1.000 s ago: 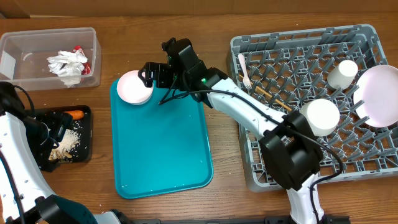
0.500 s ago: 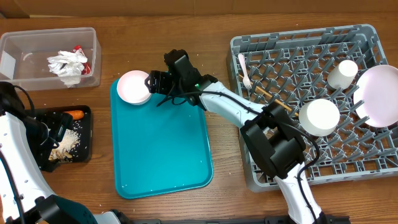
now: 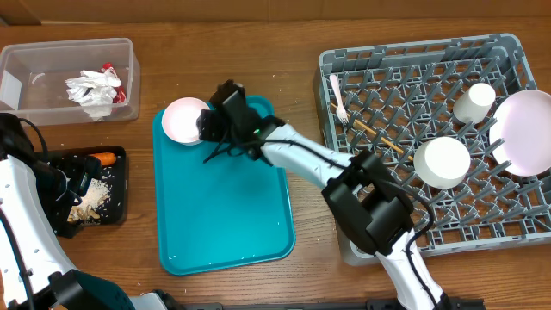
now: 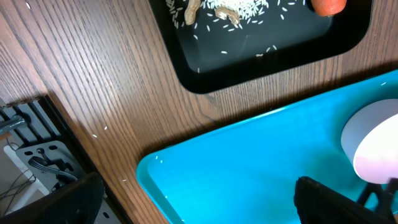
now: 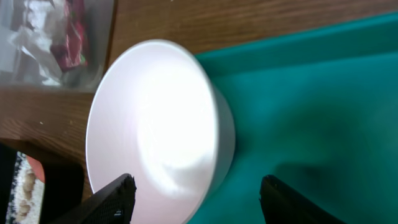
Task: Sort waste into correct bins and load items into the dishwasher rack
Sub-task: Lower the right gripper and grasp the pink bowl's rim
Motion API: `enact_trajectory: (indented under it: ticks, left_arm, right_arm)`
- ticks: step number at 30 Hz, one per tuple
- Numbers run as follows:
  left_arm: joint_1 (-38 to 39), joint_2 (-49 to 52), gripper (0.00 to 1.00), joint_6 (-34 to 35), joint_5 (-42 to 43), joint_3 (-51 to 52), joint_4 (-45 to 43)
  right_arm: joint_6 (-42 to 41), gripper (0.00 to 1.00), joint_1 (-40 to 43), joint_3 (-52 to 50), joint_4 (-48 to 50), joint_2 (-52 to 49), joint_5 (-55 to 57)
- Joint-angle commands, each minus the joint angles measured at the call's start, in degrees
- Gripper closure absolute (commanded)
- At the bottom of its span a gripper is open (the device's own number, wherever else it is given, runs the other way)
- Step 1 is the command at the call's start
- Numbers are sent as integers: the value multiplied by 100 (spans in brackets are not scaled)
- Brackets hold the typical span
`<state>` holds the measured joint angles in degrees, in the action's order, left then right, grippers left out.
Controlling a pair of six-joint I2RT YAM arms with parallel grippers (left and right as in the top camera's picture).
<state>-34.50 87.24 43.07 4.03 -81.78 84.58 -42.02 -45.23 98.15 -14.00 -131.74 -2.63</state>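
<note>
A pale pink bowl sits upright on the far left corner of the teal tray. My right gripper is open and straddles the bowl's right wall. One finger hangs over the bowl's inside, the other over the tray, and neither touches the wall. My left gripper stands wide open with nothing in it, well above the black tray. The dishwasher rack holds a fork, a stick, a cup, an upturned bowl and a plate.
The clear tub at the far left holds crumpled napkins and a red wrapper. Food scraps and a carrot piece lie in the black tray. My left arm runs along the table's left edge.
My right gripper has come down over the bowl's rim, and its jaws have narrowed. The left arm and the bowl have not moved.
</note>
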Motion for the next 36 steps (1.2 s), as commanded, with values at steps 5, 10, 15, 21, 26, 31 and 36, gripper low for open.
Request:
enact_trajectory:
  ticks: [5, 10, 15, 21, 26, 31, 36]
  left_arm:
    - [2, 9, 0, -87, -15, 9, -2]
    - [2, 9, 0, -85, -15, 9, -2]
    - [2, 9, 0, -85, -15, 9, -2]
    - [2, 9, 0, -85, -15, 9, -2]
    - [2, 9, 0, -85, -15, 9, -2]
    - [2, 9, 0, -85, -15, 9, -2]
    - [2, 9, 0, -87, -15, 9, -4]
  right_arm:
    - [-103, 33, -33, 92, -111, -52, 476]
    - [-151, 34, 20, 92, -22, -118, 472]
    - [-208, 37, 24, 92, 94, -181, 472]
    - [-302, 38, 31, 92, 63, -391, 470]
    - [-278, 43, 37, 94, -74, -409, 472]
    - [-278, 56, 136, 269, -586, -404, 446]
    - [-267, 67, 350, 999, -1969, -400, 450]
